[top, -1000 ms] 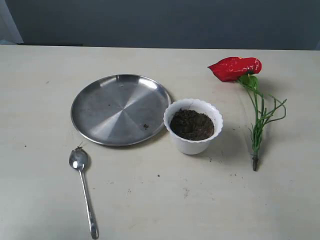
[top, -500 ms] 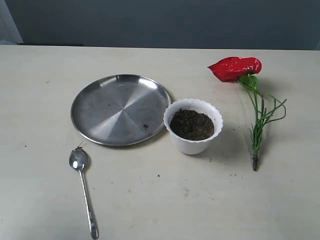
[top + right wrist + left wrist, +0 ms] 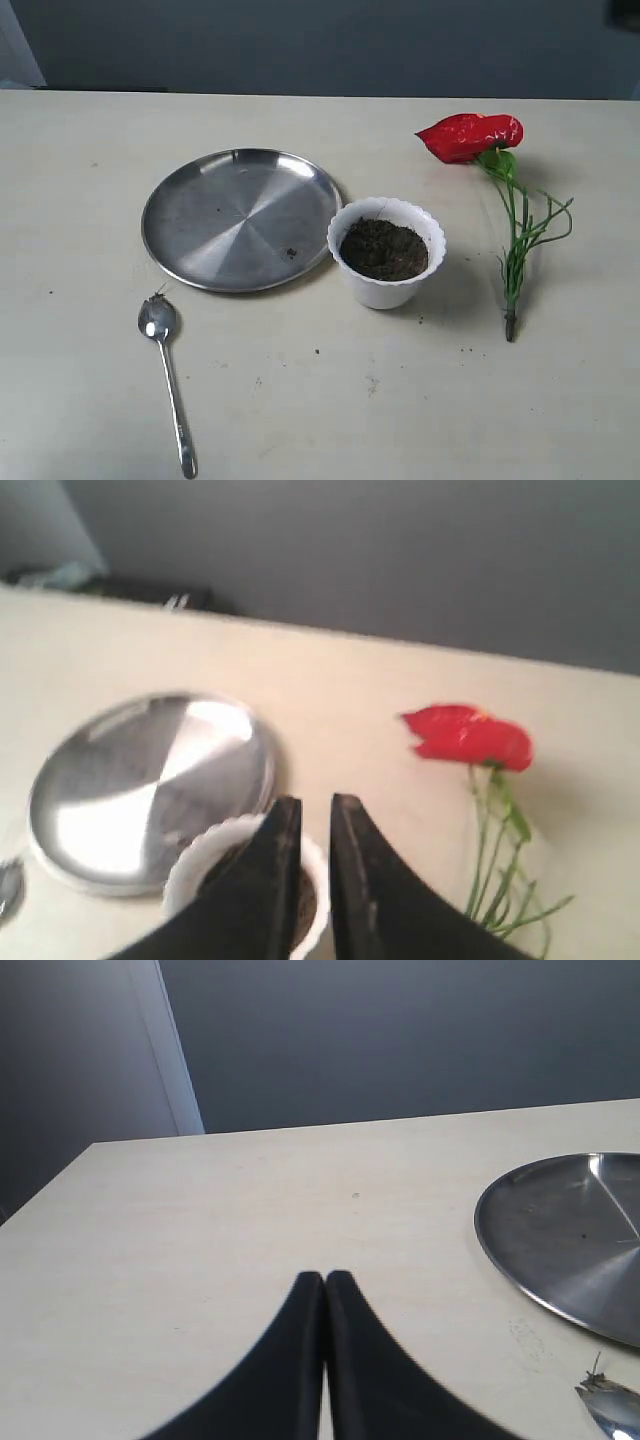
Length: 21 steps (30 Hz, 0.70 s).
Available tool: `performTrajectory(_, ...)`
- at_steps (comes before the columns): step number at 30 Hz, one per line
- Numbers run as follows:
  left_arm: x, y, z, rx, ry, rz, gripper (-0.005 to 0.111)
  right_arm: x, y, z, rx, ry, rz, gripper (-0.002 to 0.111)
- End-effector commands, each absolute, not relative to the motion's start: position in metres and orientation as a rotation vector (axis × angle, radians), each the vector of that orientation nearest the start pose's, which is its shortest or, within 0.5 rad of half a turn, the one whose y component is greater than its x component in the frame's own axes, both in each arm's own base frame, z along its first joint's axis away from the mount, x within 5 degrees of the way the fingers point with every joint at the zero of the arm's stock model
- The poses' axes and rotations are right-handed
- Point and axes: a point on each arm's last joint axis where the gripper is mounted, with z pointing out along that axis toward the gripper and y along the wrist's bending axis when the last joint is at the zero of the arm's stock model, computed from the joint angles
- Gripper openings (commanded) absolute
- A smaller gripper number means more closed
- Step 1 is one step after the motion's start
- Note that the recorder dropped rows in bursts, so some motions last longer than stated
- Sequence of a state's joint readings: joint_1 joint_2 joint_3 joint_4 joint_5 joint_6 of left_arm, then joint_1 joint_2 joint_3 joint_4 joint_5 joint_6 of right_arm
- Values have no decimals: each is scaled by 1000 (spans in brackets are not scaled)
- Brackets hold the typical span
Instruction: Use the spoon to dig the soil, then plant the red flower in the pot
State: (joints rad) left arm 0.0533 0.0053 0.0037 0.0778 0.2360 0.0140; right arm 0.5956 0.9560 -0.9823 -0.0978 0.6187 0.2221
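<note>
White scalloped pot (image 3: 386, 252) sits mid-table, filled with dark soil (image 3: 384, 249) whose surface looks undisturbed; digging judged not yet begun. Taking the pot as landmark: steel plate (image 3: 241, 218) touches or nearly touches its left side; teaspoon (image 3: 166, 385) lies well to the pot's left and nearer the camera, bowl end toward the plate, long handle running away from it toward the table's near edge. Red flower (image 3: 493, 190) lies flat to the pot's right, well apart, red head on the far side, stem end nearest the camera. Only the right arm shows in the exterior view, blurred at the top right corner. Left gripper (image 3: 325, 1285) has its jaws pressed together, holding nothing; its wrist view catches the plate rim and the spoon's bowl (image 3: 612, 1406) off to one side, so the left arm is judged nearer the spoon. Right gripper (image 3: 305, 810) shows a narrow gap, nothing between the jaws, held high and well right of the pot (image 3: 200, 865), its wrist view showing the pot ahead with the flower (image 3: 470, 737) to the right. The coming grasp should cross the handle's long axis. No brands, labels or writing legible.
</note>
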Motion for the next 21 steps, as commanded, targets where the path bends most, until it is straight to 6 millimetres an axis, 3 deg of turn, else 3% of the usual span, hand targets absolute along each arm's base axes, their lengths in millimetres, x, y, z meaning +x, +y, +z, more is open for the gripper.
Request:
performTrajectory(1, 55, 4, 192, 21, 1716, 116, 0, 168, 173, 351, -794, 2193, 433, 12)
performTrajectory(6, 55, 4, 192, 21, 1716, 116, 0, 139, 260, 295, -1188, 2242, 459, 12)
performTrajectory(10, 55, 4, 192, 21, 1716, 116, 0, 123, 317, 248, -1416, 2326, 368, 12)
performTrajectory(13, 55, 4, 192, 21, 1716, 116, 0, 121, 348, 224, -1490, 2443, 298, 12)
performTrajectory(17, 55, 4, 192, 21, 1716, 116, 0, 124, 380, 207, -1526, 2530, 248, 12)
performTrajectory(21, 55, 4, 192, 21, 1716, 116, 0, 127, 402, 199, -1474, 2536, 309, 25)
